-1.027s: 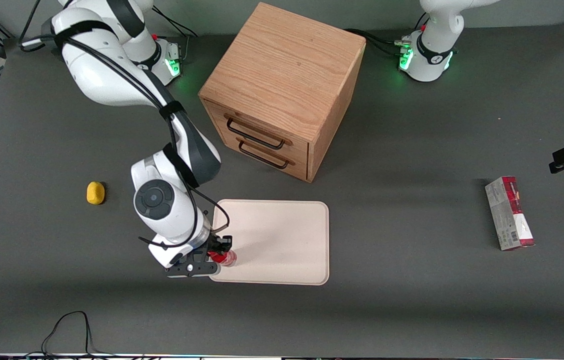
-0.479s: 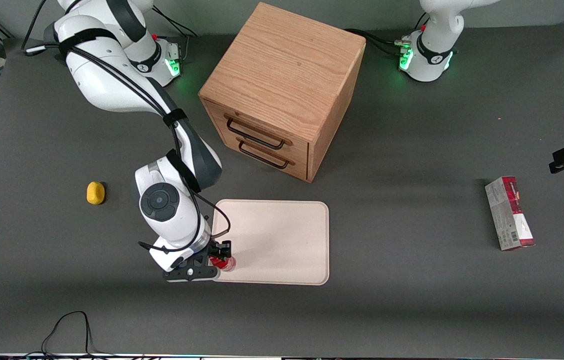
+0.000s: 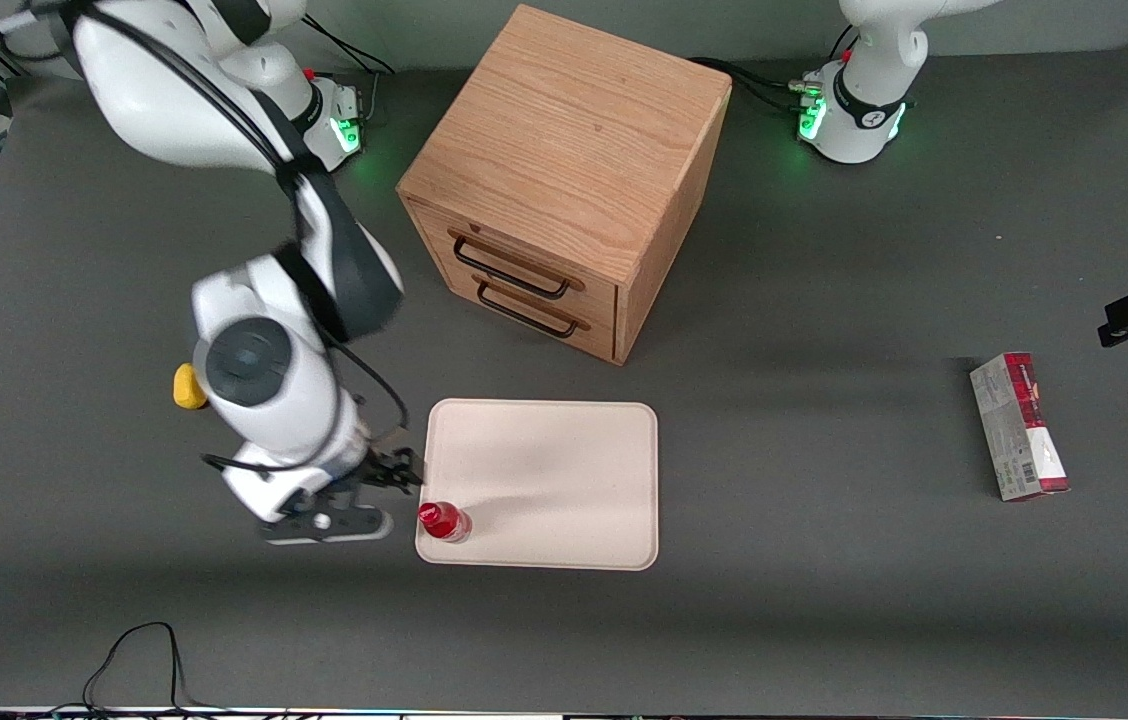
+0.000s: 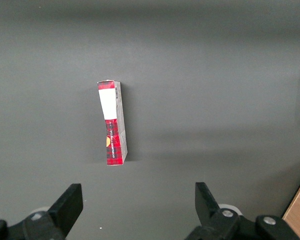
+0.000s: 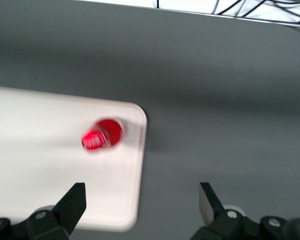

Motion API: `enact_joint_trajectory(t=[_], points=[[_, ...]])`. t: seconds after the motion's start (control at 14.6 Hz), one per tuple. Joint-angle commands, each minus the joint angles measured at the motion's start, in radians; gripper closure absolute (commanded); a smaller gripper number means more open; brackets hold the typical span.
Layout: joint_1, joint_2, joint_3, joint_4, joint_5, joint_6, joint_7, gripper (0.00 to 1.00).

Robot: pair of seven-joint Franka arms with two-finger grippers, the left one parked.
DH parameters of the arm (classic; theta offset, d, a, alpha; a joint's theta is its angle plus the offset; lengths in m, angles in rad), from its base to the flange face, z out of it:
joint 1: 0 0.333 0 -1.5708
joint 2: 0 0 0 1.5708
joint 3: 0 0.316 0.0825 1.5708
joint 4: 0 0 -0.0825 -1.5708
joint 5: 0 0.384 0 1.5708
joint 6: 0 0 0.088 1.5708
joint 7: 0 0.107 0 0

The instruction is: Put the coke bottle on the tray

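The coke bottle [image 3: 444, 521], small with a red cap and red label, stands upright on the cream-white tray [image 3: 564, 480], in the tray's corner nearest the front camera at the working arm's end. In the right wrist view the bottle [image 5: 102, 134] stands near the tray's [image 5: 50, 165] rounded corner. My right gripper [image 3: 394, 480] is open and empty, raised above the table just off the tray's edge and apart from the bottle. Its fingers [image 5: 72, 205] are spread wide over the tray's corner.
A wooden drawer cabinet [image 3: 564, 180] stands farther from the front camera than the tray. A yellow object [image 3: 186, 388] shows partly beside the working arm. A red-and-grey carton [image 3: 1019, 427] lies toward the parked arm's end of the table; it also shows in the left wrist view [image 4: 114, 122].
My gripper has let go of the coke bottle, opened, and risen away off the tray's edge. The bottle stays standing on the tray's corner.
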Motion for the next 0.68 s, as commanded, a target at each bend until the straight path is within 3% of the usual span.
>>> enact_joint_trajectory(t=[0.0,0.21,0.41,0.62], points=[[0.014,-0.267,-0.152,-0.242,0.126,-0.084,-0.192,0.0],[-0.033,-0.4,-0.18,-0.303,0.145,-0.222,-0.209,0.0],[-0.078,-0.589,-0.183,-0.481,0.165,-0.222,-0.208,0.0],[-0.096,-0.683,-0.184,-0.561,0.163,-0.227,-0.194,0.0]])
